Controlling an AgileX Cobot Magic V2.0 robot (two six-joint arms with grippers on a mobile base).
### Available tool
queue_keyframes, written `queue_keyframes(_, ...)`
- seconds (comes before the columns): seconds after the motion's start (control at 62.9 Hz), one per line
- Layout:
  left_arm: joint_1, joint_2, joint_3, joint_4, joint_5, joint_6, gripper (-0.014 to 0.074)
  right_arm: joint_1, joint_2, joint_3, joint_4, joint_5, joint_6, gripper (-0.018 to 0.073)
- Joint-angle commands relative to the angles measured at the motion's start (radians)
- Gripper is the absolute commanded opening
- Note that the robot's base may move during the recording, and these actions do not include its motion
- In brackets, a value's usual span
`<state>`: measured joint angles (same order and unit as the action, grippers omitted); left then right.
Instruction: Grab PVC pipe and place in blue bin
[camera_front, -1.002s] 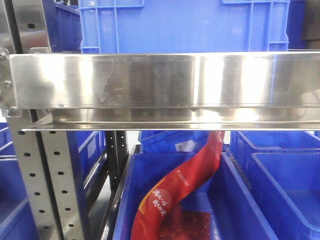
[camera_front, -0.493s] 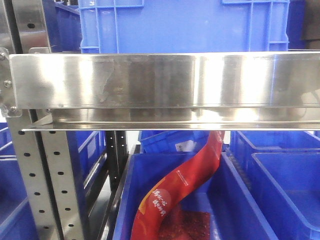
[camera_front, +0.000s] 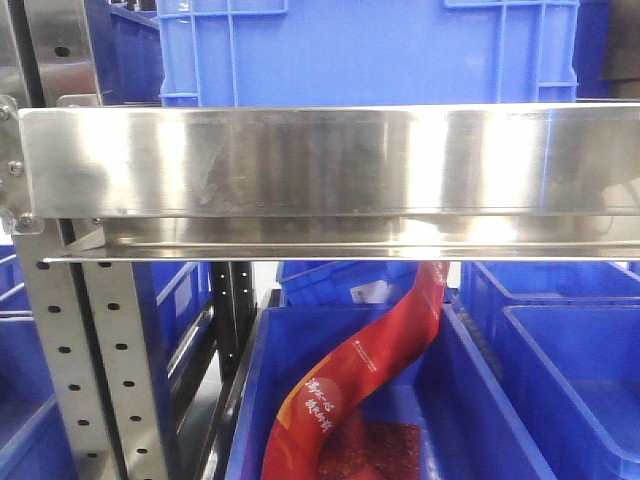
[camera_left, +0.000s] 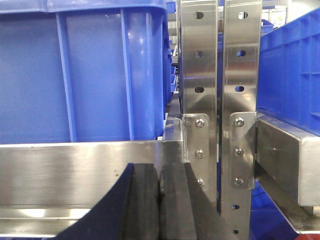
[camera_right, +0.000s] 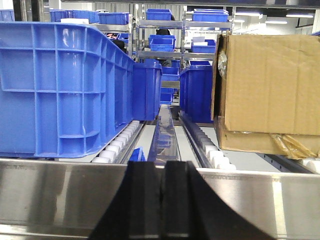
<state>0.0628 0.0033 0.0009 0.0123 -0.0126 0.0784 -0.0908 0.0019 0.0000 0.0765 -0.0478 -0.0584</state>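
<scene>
Both claws are pressed together and hold nothing: the left claw (camera_left: 160, 200) faces the steel shelf (camera_left: 75, 170) edge below a blue bin (camera_left: 75, 70), and the right claw (camera_right: 164, 200) faces the roller shelf (camera_right: 210, 150) between blue crate (camera_right: 55, 90) and cardboard box (camera_right: 270, 90). No PVC pipe shows in any view.

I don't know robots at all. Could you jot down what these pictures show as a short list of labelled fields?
Place: metal shelf rack stocked with blue bins
Upper shelf: large blue bin behind the steel rail
Lower level: open blue bin holding a red printed banner
Right wrist view: cardboard box on a roller shelf
Left gripper: jaws closed, nothing between them
Right gripper: jaws closed, nothing between them
PVC pipe: not visible in any view
</scene>
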Motion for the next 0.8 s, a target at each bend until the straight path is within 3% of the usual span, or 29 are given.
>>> queue_keyframes(0.0,0.002,-0.003,-0.001,0.001,-0.022,-0.005,-0.0111,0.001,-0.002,0.0,-0.005,-0.02,-0.001,-0.0156)
queue_keyframes(0.78,0.002,-0.003,-0.001,0.001,-0.022,-0.005,-0.0111,0.001,-0.002,0.0,-0.005,-0.02,-0.001,-0.0156)
